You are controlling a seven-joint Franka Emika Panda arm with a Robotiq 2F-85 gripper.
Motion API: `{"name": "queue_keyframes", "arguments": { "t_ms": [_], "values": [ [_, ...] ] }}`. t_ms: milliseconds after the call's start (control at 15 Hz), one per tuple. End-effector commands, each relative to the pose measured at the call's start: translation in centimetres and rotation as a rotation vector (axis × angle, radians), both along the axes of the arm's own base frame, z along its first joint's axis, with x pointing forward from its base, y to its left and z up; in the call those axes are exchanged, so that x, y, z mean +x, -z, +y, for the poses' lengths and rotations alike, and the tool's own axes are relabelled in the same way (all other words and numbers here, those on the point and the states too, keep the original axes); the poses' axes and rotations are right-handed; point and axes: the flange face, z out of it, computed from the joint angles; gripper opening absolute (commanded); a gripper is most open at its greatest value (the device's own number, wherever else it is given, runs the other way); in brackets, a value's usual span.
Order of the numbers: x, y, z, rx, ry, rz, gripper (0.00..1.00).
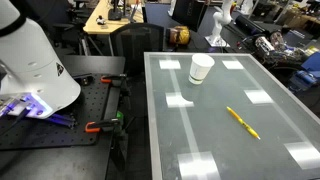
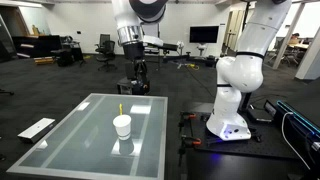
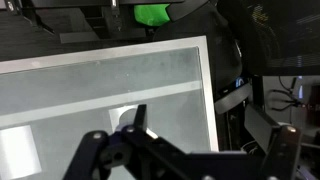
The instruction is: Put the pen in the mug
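Glass table [image 1: 200, 125] fills the middle, with pale reflections across its top. Just beside its long edge, a black board [image 1: 60, 115] carries red-handled clamps [image 1: 96, 127]. Beyond its far end sits a brown round thing [image 1: 177, 36]. On the floor near it lies a flat white slab [image 2: 37, 128].

- Pen [image 1: 242, 122]: yellow, with a paler tip.
- Mug [image 1: 201, 68]: plain white to cream.
- Bench [image 1: 215, 140]: grey-green glassy top inside a pale grey border. Rows of bright white rectangular reflections pattern it.
- Hand [image 2: 138, 84]: black.
- Robot base [image 2: 232, 95]: glossy white, with a blue-violet glow [image 1: 22, 108] at its foot.
- Mounting plate [image 1: 45, 135]: black.
- Clamps [image 1: 97, 126]: orange-red grips on black bars.
- Wrist view: a bright green object [image 3: 152, 14] shows against dark surroundings beyond the bench edge.
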Motion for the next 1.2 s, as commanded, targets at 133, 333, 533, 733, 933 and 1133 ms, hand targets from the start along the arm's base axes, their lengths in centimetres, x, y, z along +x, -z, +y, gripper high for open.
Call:
{"name": "queue_keyframes", "arguments": {
  "t_ms": [133, 333, 533, 733, 933, 1133],
  "values": [
    [0.0, 0.0, 0.0, 0.000, 0.000, 0.000, 1.00],
    [0.0, 0.0, 0.0, 0.000, 0.000, 0.000, 1.00],
    [0.9, -0.4, -0.2, -0.042, 0.052, -0.085, 1.00],
    [2.7, -1.3, -1.3, -0.073, 0.150, -0.198, 1.00],
    [4.8, -1.7, -3.1, -0.119, 0.272, -0.277, 1.00],
    [6.7, -1.2, -5.2, -0.173, 0.422, -0.338, 1.00]
  ]
}}
